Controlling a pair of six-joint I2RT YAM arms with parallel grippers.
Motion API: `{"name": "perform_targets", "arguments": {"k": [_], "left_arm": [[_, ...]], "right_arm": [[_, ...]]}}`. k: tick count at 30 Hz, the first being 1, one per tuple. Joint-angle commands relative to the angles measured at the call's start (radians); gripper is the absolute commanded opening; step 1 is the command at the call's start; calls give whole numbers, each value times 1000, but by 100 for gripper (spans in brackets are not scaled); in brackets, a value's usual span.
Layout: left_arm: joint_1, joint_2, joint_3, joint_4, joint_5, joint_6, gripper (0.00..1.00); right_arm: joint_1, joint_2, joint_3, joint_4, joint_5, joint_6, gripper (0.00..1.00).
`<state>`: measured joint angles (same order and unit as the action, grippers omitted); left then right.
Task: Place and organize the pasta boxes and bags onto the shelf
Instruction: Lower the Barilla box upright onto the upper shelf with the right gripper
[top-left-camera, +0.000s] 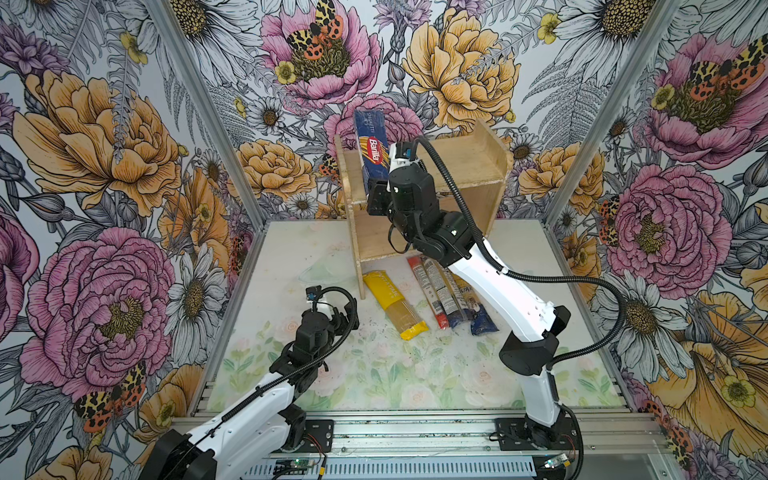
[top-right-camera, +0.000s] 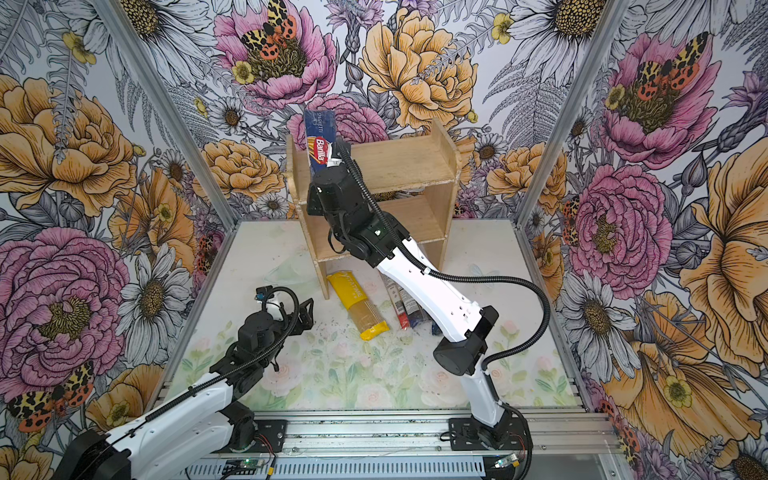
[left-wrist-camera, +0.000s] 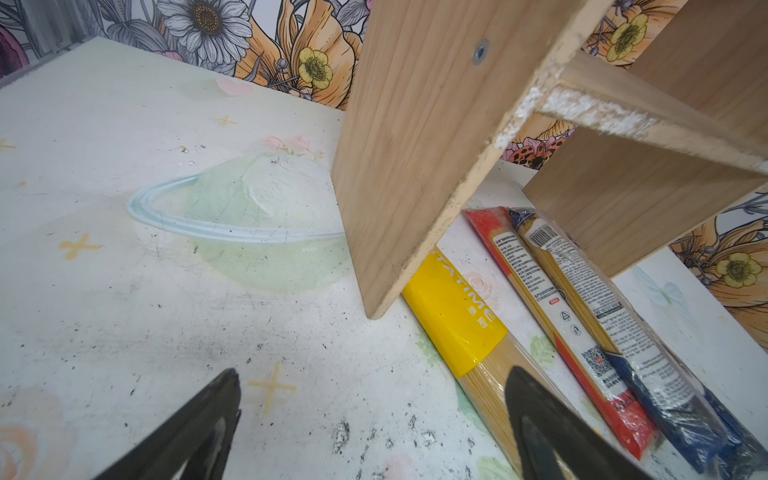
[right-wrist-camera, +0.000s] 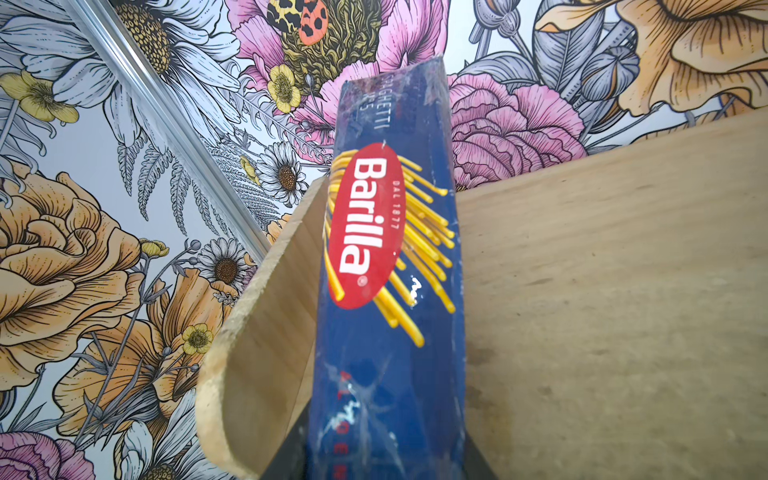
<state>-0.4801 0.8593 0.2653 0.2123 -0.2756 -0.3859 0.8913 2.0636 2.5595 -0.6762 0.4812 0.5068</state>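
Observation:
A dark blue Barilla pack (top-left-camera: 372, 145) (top-right-camera: 318, 137) (right-wrist-camera: 390, 270) stands nearly upright at the left end of the wooden shelf's (top-left-camera: 465, 162) (top-right-camera: 399, 166) top tier, against the left side panel. My right gripper (top-left-camera: 380, 191) (right-wrist-camera: 386, 469) is opening around the pack's lower end, a finger on each side. On the table in front of the shelf lie a yellow-ended pack (top-left-camera: 395, 305) (left-wrist-camera: 465, 328), a red-ended pack (top-left-camera: 428, 291) (left-wrist-camera: 557, 332), a clear/blue pack with a white label (top-left-camera: 446, 293) (left-wrist-camera: 623, 332) and a yellow-and-blue pack (top-left-camera: 473, 307). My left gripper (top-left-camera: 343, 320) (left-wrist-camera: 374, 382) is open, low over the table, left of the yellow-ended pack.
The shelf's left side panel (left-wrist-camera: 415, 145) stands on the table just beyond my left gripper. The lower tier (top-right-camera: 415, 224) is partly hidden by my right arm. Flowered walls close in the table (top-left-camera: 374, 374) on three sides.

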Motion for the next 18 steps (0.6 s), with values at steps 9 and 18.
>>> {"name": "perform_targets", "arguments": {"k": [9, 18], "left_arm": [[9, -22, 2, -3, 12, 16, 99], [10, -34, 0, -10, 10, 16, 99]], "right_arm": [[0, -40, -25, 113, 6, -4, 45], [-8, -49, -56, 113, -10, 3, 46]]}}
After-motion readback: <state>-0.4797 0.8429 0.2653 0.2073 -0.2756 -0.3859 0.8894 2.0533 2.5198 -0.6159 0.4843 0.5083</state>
